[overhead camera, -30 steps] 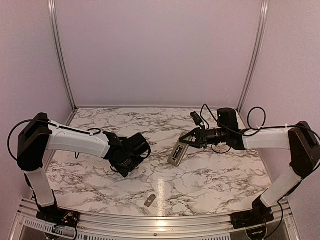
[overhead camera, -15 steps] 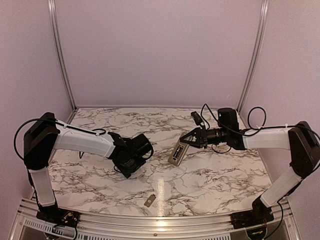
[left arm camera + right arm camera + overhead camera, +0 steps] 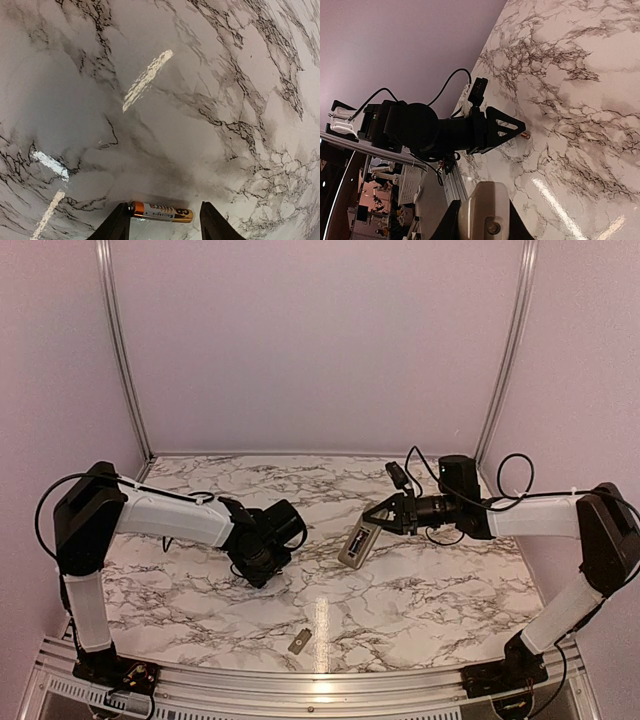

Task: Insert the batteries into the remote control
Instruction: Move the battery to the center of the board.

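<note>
Big marble worktop (image 3: 420, 600), both arms reaching in toward the middle. Over on the right, the right gripper (image 3: 374, 524) is clamped on the upper end of the remote control (image 3: 352, 544), holding it tilted, grey-tan side up, low end pointing toward the left arm. Now the key bit: the left gripper (image 3: 162, 222) hangs low over the worktop, jaws about half apart, and one battery (image 3: 161, 212) lies right between them. Its long axis runs across from finger to finger, one end against a finger, a sliver of gap at the other. So the left arm is closing on this battery but doesn't hold it yet, and the remote sits well apart to its right.
</note>
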`<action>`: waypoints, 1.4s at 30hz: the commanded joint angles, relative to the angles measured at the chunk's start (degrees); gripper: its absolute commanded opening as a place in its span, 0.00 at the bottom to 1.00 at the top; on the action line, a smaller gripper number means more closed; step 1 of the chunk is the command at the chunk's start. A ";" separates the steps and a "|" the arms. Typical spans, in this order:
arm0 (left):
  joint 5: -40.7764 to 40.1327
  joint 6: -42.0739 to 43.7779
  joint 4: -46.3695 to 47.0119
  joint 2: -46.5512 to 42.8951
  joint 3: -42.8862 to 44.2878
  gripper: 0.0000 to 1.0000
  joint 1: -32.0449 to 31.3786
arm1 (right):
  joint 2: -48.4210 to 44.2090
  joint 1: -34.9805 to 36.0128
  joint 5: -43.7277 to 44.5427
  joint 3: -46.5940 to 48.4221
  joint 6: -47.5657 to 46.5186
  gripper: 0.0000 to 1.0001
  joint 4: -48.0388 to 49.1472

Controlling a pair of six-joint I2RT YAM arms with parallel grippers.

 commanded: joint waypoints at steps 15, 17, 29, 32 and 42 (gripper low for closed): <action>1.08 11.72 -2.00 9.52 5.53 0.36 2.38 | -0.54 -1.87 -1.72 -0.45 1.85 0.00 3.68; 2.35 13.01 -2.88 11.16 7.01 0.35 2.59 | -0.61 -2.09 -1.73 -0.57 2.08 0.00 3.75; 6.51 19.50 -4.89 17.51 12.54 0.18 2.85 | -2.13 -3.53 -2.08 -1.35 3.22 0.00 4.41; 6.07 23.66 -6.88 18.49 15.06 0.13 2.76 | -2.09 -3.72 -2.20 -1.56 3.48 0.00 4.78; 2.21 47.20 -8.91 18.69 20.61 0.04 1.75 | -2.06 -3.81 -2.36 -1.60 3.98 0.00 5.36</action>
